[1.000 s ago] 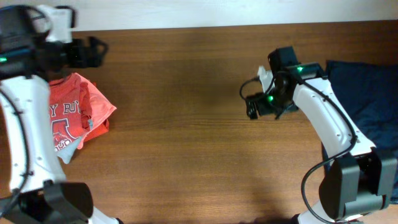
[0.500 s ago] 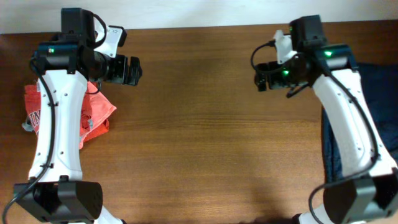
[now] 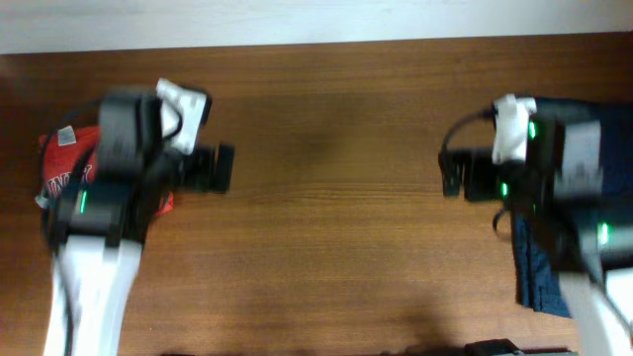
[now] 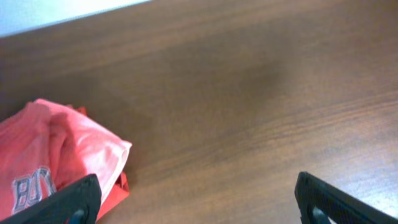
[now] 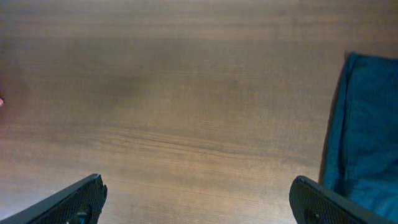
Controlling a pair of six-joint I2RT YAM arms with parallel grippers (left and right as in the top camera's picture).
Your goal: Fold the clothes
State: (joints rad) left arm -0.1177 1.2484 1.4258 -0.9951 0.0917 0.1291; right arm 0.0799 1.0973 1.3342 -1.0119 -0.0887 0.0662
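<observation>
The coral-orange T-shirt (image 3: 61, 168) is seen bunched at the left edge of the table (image 3: 326, 227), partly covered by the left arm. Its white neck tag (image 3: 66, 135) is turned toward the far side, and no clear long axis can be made out. A navy garment (image 3: 532, 267) is laid along the right edge, its length running far to near. The left gripper (image 3: 224, 168) and right gripper (image 3: 450, 176) are held spread wide over the brown wood, gripping nothing. A pale wall (image 3: 297, 20) is seen beyond.

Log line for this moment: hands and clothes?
left hand: open, empty | right hand: open, empty | orange T-shirt: bunched, left side | blue garment: right side
</observation>
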